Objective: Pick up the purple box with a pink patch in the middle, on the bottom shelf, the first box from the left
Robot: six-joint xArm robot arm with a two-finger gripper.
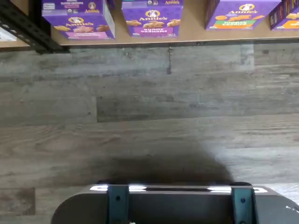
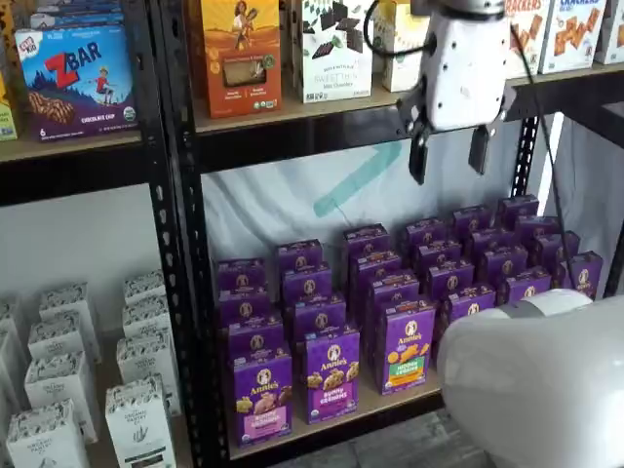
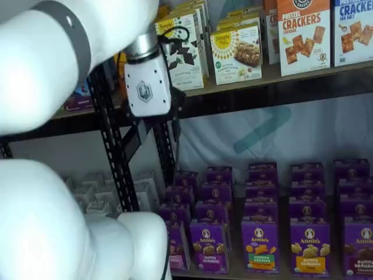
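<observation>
The purple box with a pink patch [image 2: 261, 395] stands upright at the front left corner of the bottom shelf [image 2: 369, 409], a light wooden board. The wrist view looks down on this box [image 1: 79, 21] at the edge of the shelf [image 1: 191, 35]. In a shelf view it [image 3: 176, 245] is half hidden behind the arm. My gripper [image 2: 449, 153] hangs high above the purple rows, level with the shelf above, open and empty. Its white body [image 3: 147, 87] also shows against the black rack post, but its fingers are hard to make out there.
A carton with a purple patch [image 2: 331, 375] and one with a green patch [image 2: 405, 346] stand right of the target. A black rack post [image 2: 180, 292] is at its left, with white cartons [image 2: 136, 419] beyond. Grey plank floor [image 1: 149, 116] lies before the shelf.
</observation>
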